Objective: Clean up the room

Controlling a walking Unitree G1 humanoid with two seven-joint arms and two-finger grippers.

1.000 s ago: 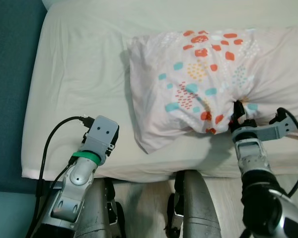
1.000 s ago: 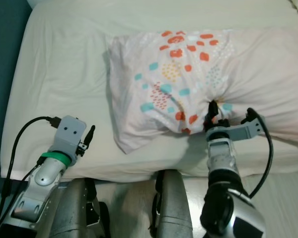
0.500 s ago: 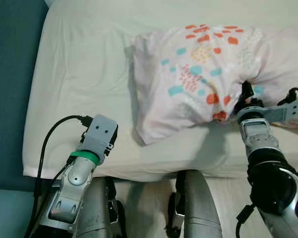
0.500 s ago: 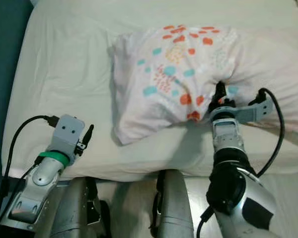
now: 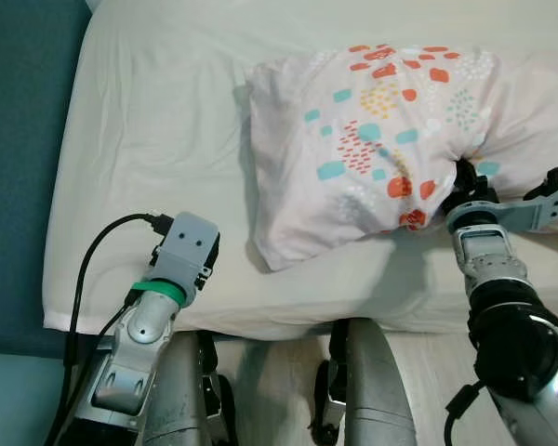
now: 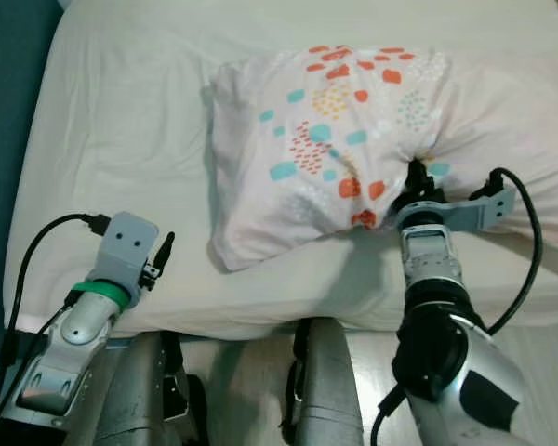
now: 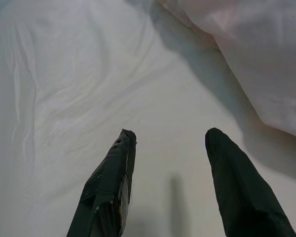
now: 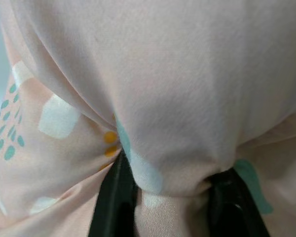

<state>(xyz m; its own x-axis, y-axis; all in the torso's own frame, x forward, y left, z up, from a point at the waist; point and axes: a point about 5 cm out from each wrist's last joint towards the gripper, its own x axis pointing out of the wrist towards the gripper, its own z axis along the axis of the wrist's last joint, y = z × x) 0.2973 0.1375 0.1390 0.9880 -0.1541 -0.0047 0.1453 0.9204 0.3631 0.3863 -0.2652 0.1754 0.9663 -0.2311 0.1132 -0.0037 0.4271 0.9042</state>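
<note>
Right gripper [image 5: 463,181]: clenched on a bunched fold of the pillow [image 5: 391,130], cloth pinched between both fingers [image 8: 113,197] at the pillow's near edge, toward the bed's right side. Compared with a second ago, carried farther from the bed's front edge and more to the right, pillow dragged along with it; little further shift in the last half second.

Pillow: pale pink with orange, teal and yellow spots, lying on the bed [image 5: 149,139], its near-left corner now clear of the front edge, its far side close to the head of the bed. Judged not yet in its proper place; carrying it farther is the likely next step.

Left gripper [image 7: 170,185]: released, fingers spread, holding nothing, hovering over bare sheet near the bed's front-left corner, well apart from the pillow; position unchanged.
</note>
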